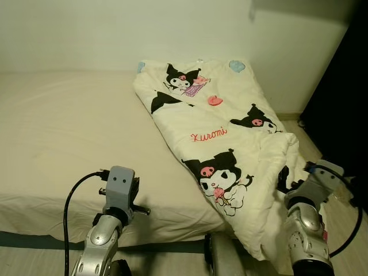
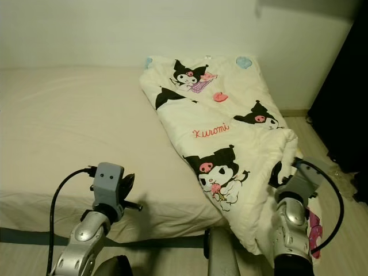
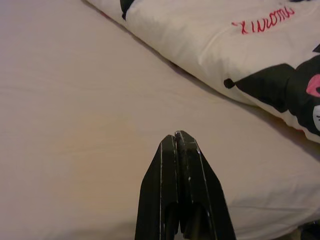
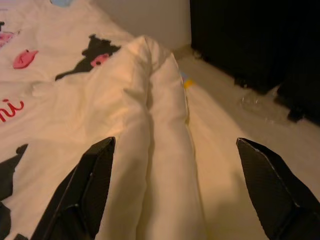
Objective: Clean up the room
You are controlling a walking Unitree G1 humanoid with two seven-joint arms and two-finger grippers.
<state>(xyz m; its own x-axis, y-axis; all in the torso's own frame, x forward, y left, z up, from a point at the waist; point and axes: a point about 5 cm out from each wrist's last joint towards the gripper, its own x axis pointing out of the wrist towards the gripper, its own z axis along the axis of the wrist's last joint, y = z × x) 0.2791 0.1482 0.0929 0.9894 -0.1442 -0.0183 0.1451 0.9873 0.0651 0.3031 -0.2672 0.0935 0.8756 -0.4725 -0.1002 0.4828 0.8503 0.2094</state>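
On the bed (image 1: 69,132), the quilt (image 1: 218,138) runs wall-to-foot; right claw (image 4: 175,195) gapes wide, left claw (image 3: 177,145) closed, empty.

A big bed with a plain cream sheet (image 1: 69,126) stands against a bare pale wall (image 1: 115,31). A dark black curtain (image 1: 345,98) hangs beside it, above light floor (image 4: 260,135).

One word can be read: "Kuromi", in red cursive script, printed on the cream quilted blanket (image 1: 230,144) with black-and-pink cartoon characters that lies on the beige bed. It sits mid-blanket, ahead of the right gripper (image 4: 172,192), whose black fingers stand wide apart around a fold of that blanket. In the left wrist view the same word shows upright, beyond the pressed-together tips of the left gripper (image 3: 178,136).
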